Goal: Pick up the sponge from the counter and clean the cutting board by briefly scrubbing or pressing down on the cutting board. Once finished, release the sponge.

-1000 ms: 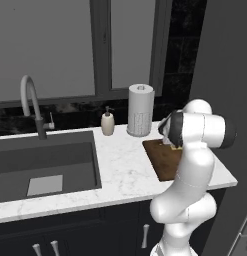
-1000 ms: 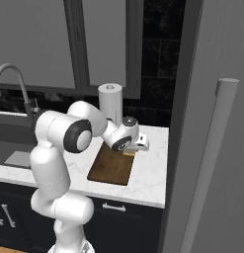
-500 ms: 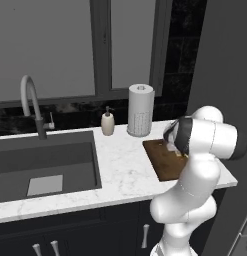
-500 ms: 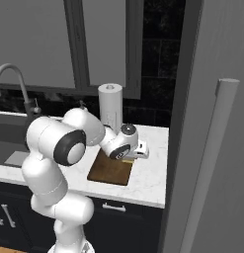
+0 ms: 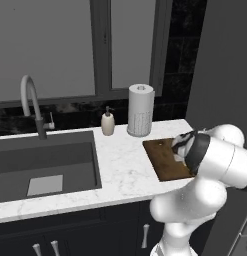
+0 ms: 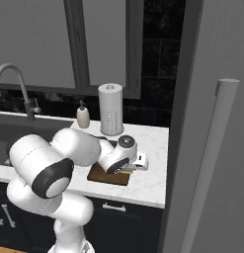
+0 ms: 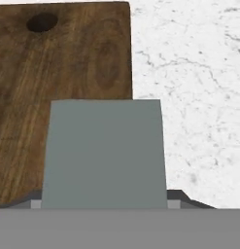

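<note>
The sponge (image 7: 104, 151) fills the middle of the hand view, grey-green top facing the camera, held between the dark fingertips (image 7: 178, 196) at its lower corners. My gripper (image 7: 106, 198) is shut on it. Under and to the left lies the dark brown cutting board (image 7: 68, 58), its hole toward the top left. White marble counter (image 7: 189, 97) shows to the right. In the right base view my gripper (image 6: 135, 166) sits low over the right end of the cutting board (image 6: 106, 176). In the left base view the arm covers the right end of the cutting board (image 5: 162, 162).
A paper towel roll (image 5: 140, 110) and a soap bottle (image 5: 108, 123) stand behind the board by the window. The dark sink (image 5: 45, 160) with its faucet (image 5: 32, 102) lies to the left. A tall grey panel (image 6: 212, 123) closes off the counter's right end.
The hand has come down and toward the front over the board's right end, still holding the sponge. The elbow has swung forward and lower. The board stays put.
</note>
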Controlling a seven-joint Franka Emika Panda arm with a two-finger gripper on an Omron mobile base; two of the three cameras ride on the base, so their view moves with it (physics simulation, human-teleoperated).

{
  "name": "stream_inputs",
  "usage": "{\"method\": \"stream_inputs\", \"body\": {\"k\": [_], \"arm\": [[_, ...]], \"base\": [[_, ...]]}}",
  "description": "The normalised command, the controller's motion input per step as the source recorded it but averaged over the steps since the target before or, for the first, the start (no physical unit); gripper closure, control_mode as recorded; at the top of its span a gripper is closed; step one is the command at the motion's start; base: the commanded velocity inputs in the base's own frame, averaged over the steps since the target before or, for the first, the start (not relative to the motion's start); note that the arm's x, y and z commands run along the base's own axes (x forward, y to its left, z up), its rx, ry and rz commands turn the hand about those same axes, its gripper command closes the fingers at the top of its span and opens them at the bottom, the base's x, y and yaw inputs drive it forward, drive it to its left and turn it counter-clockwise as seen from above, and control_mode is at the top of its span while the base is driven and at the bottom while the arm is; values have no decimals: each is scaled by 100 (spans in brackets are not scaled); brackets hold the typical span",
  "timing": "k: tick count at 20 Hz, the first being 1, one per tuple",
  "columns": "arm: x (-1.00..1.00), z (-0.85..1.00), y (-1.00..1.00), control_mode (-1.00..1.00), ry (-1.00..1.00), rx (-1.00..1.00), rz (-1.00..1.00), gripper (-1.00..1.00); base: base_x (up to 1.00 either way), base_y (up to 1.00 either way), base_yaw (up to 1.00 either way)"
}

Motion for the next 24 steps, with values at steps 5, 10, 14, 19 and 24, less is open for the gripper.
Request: {"method": "stream_inputs", "body": {"k": [5,10,14,19,24], "arm": [[-85,-8,0,-100,0,0,0,100],[-71,-17,0,-100,2,0,0,100],[-20,-7,0,-100,5,0,0,100],[0,75,3,-100,-3,0,0,100],[41,59,47,-100,0,0,0,100]], "base": [[0,0,0],[0,0,0],[0,0,0],[0,0,0],[0,0,0]]}}
